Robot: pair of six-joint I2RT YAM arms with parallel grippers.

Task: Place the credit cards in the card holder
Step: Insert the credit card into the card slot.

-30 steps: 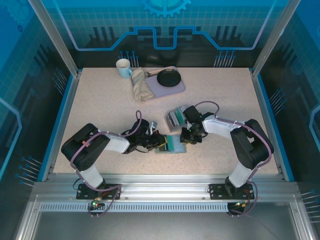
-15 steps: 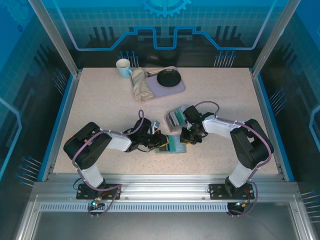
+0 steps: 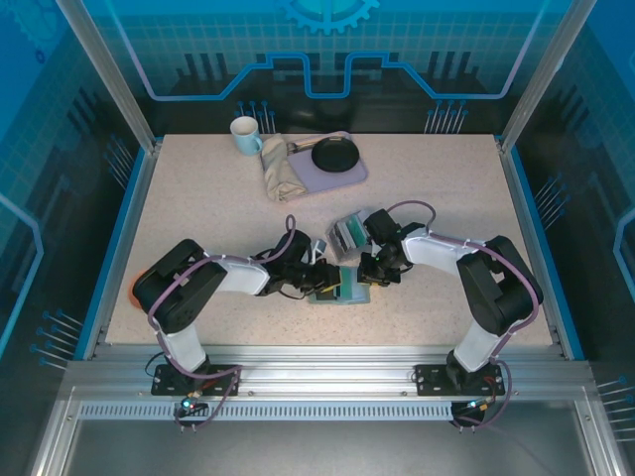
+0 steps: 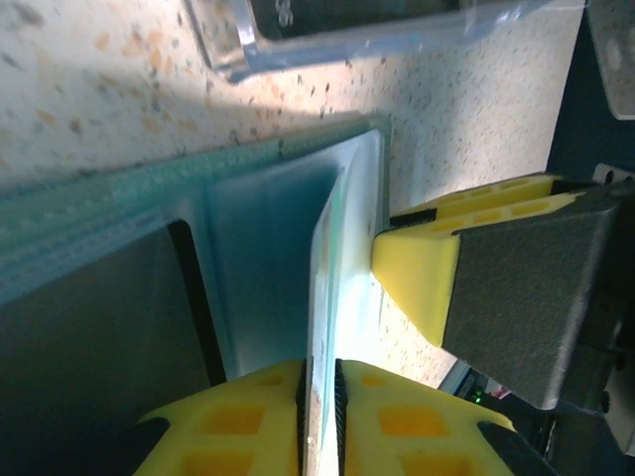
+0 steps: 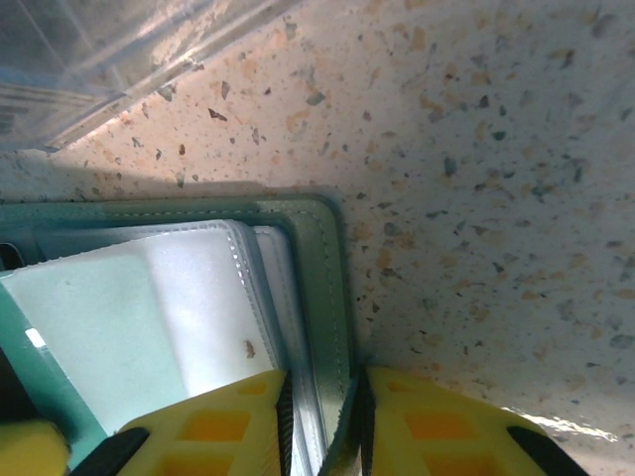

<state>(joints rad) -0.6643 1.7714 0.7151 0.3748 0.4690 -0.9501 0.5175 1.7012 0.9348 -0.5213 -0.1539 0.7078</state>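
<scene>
The left claw (image 4: 319, 421) has its yellow pads drawn almost together on the near edge of a thin, pale teal credit card (image 4: 342, 238). I read that as a loosening grip rather than a firm one. The card stands on edge over the open card holder (image 4: 89, 208), leaning along the pale inner panel beside a dark slot. From here I cannot tell whether it has entered a slot or only rests at the mouth. I'd judge this card to be mid-insertion, with the push home and the full let-go yet to come.

Just beside it, the right claw (image 5: 322, 426) stands part open around the card holder's green outer edge. Cover and clear sleeves lie between its two pads, which seems to pin the wallet to the table (image 3: 198, 218).

Just behind the wallet sits a small clear box (image 3: 335, 238) with more credit cards (image 3: 349, 232) standing in it, so most of the job looks to be ahead. A flat teal patch inside the wallet may be a card already seated, but I cannot be sure.

Well apart, at the back of the table, are a mug (image 3: 244, 134), a crumpled cloth (image 3: 282, 171) and a tray (image 3: 355, 171) carrying a black pan (image 3: 333, 155). None of them has any part in this.
</scene>
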